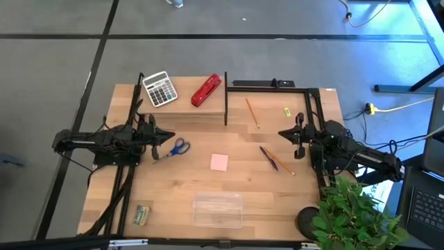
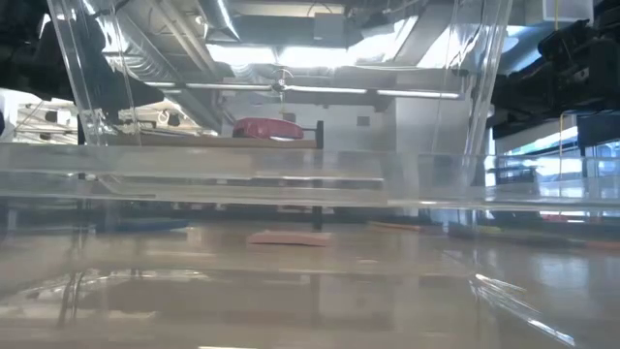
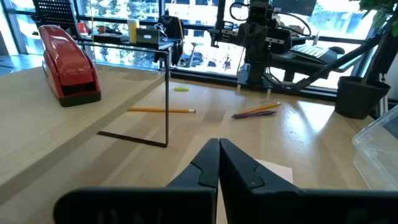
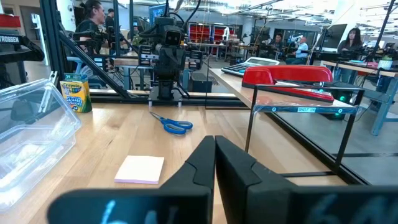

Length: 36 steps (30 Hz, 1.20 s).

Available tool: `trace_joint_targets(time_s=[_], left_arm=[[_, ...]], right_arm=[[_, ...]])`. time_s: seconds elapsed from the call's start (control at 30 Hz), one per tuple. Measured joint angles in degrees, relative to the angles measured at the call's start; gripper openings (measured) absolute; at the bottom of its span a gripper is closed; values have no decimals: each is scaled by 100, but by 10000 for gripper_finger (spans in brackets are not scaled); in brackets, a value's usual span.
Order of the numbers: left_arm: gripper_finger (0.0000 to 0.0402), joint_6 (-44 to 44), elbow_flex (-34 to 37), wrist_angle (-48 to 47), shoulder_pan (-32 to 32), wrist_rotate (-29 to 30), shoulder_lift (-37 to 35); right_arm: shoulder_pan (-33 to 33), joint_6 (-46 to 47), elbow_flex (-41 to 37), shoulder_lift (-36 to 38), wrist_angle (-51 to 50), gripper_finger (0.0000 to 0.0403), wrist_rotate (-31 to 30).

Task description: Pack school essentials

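At the far left edge of the pale wooden counter [image 1: 173, 201], the left hand [image 1: 168, 135] clenched with fingers pressed together, empty, tip just beside the blue-handled scissors [image 1: 177, 147] lying flat on the wood. Nearer the front-left corner, a small green crayon box [image 1: 141, 214]. On the raised wooden shelf at the back, a white-grey calculator [image 1: 159, 88] and, to its right, a red stapler [image 1: 206, 90], bounded by a thin black wire frame [image 1: 225, 104]. Mid-counter, a square pink sticky-note pad [image 1: 219, 162], and in front of it a clear plastic box [image 1: 218, 210], apart from the pad. Further right, one thin orange pencil [image 1: 252, 112] alone, then a dark pen [image 1: 268, 157] crossed over a second orange pencil [image 1: 286, 167]. Near the back right, a tiny yellow piece [image 1: 286, 111]. At the right edge, the right hand [image 1: 282, 132] likewise clenched on nothing, hovering well apart from the pen. In the front-right corner, a green potted plant [image 1: 354, 215].
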<state>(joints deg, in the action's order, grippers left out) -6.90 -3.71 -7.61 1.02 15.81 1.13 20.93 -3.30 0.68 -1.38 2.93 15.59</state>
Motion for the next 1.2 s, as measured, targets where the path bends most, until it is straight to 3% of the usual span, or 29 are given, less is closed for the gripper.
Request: trace_joint_targets(time_s=[0.67, 0.83, 1.2], left_arm=[[0, 0, 1, 0, 1, -1, -1], [0, 0, 0, 0, 1, -1, 0], [0, 0, -1, 0, 0, -1, 0]], right_arm=[[0, 3, 0, -1, 1, 16, -1], [2, 604, -1, -1, 43, 16, 2], [0, 1030, 21, 1, 1405, 16, 96]])
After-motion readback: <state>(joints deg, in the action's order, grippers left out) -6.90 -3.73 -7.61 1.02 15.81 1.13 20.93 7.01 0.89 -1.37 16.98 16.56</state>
